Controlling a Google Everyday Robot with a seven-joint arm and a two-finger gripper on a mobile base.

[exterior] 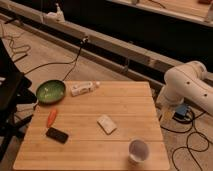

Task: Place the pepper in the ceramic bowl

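Note:
The pepper, slim and orange-red, lies on the wooden table near its left edge. Just behind it, at the table's far left corner, sits the ceramic bowl, green with a paler inside. The white robot arm stands off the table's right side, well away from both. The gripper itself is in view below the end of that arm; it is open, and the pepper lies free on the wood.
A black phone lies right in front of the pepper. A white bottle lies beside the bowl. A small white packet rests mid-table and a white cup stands near the front edge. Cables run over the floor.

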